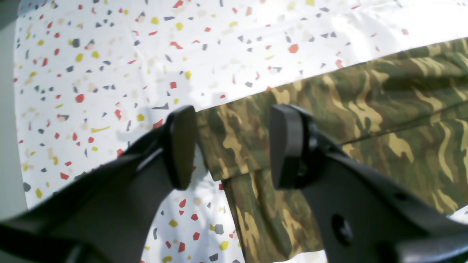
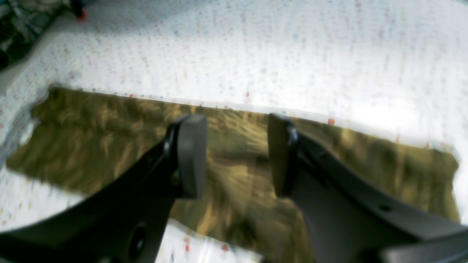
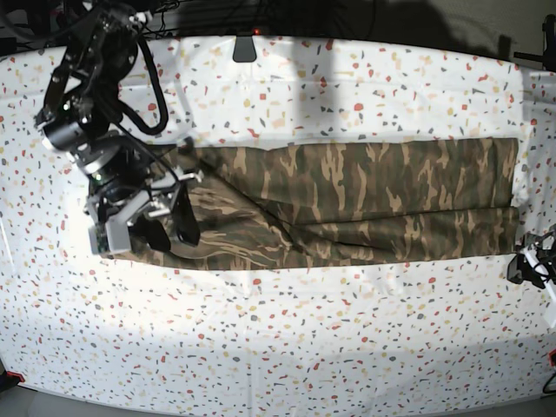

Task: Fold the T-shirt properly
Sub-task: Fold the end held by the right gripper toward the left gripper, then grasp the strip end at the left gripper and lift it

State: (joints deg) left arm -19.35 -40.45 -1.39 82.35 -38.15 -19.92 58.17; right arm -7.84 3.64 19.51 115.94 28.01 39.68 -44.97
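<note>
Though soft, T-shirt [image 3: 347, 195] a long camouflage strip

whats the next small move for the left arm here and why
Probably lower the left hand and close it on the T-shirt corner between its open fingers. The shirt lies as a long narrow band on the table, so an end-to-end fold looks next.
</note>
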